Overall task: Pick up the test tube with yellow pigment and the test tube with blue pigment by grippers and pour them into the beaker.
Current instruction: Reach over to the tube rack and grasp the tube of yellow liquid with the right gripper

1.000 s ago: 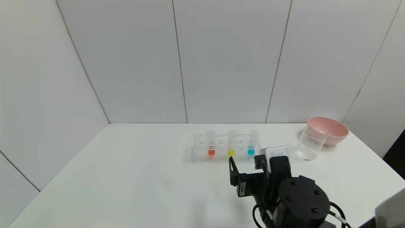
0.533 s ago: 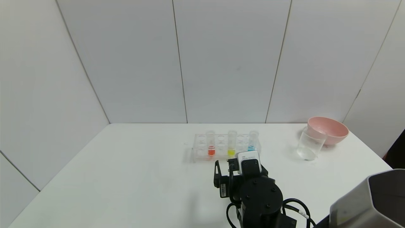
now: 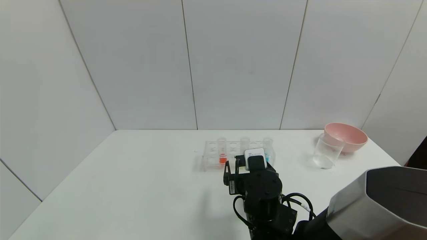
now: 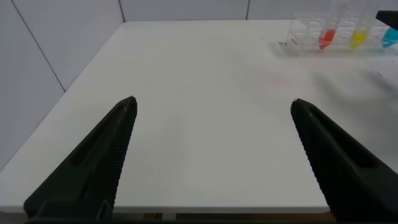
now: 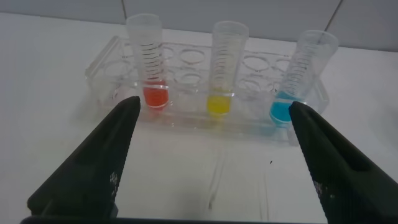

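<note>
Three tubes are counted upright in one clear rack [image 5: 186,118] on the table [image 3: 140,186]: a red-orange tube [image 5: 149,65], the test tube with yellow pigment [image 5: 222,71] and the test tube with blue pigment [image 5: 298,78], each slim, clear and graduated. The right gripper [image 5: 214,155] is held spread wide just before the rack, the yellow tube at its 12 o'clock; the left gripper [image 4: 211,155] is likewise spread, over bare table. One beaker [image 3: 327,151] is seen at the rack's 3 o'clock, against one pink bowl [image 3: 345,137].

Black right gripper [image 3: 233,170], ridged black fingers [image 5: 93,168], white block, looping black cables, grey shell

Bright, even light — soft shadows, slight blur.
</note>
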